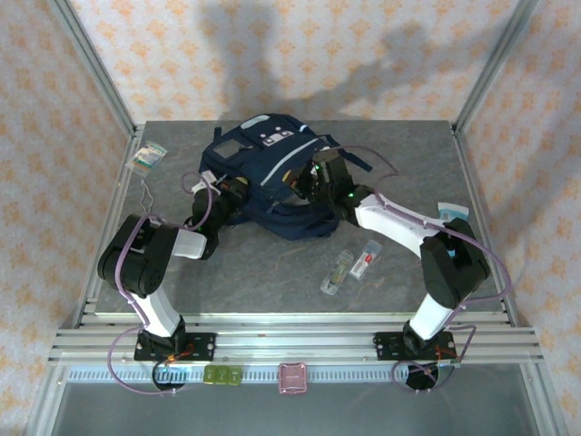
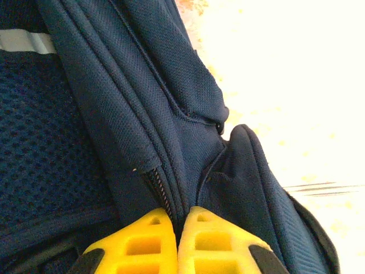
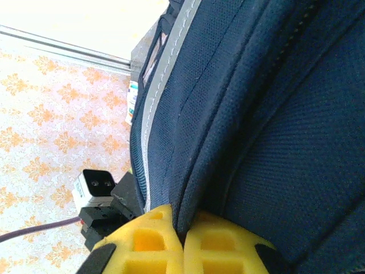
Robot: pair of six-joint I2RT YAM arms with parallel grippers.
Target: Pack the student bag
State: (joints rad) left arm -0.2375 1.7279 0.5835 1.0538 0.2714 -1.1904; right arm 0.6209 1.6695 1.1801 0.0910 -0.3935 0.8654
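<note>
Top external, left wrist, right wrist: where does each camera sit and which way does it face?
Top external: high behind the bases, looking down on the table; the left arm and right arm reach to the backpack.
Left wrist: on the left arm, looking past the left gripper, shut on backpack fabric by a zipper.
Right wrist: on the right arm, looking past the right gripper, shut on a backpack seam.
Shared: all three show the backpack.

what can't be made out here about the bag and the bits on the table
- Inside the student bag: top view, covered by its own fabric.
- Two small packs: top view, too small to identify.
- Lower end of the zipper: left wrist view, hidden behind the left fingers.
</note>
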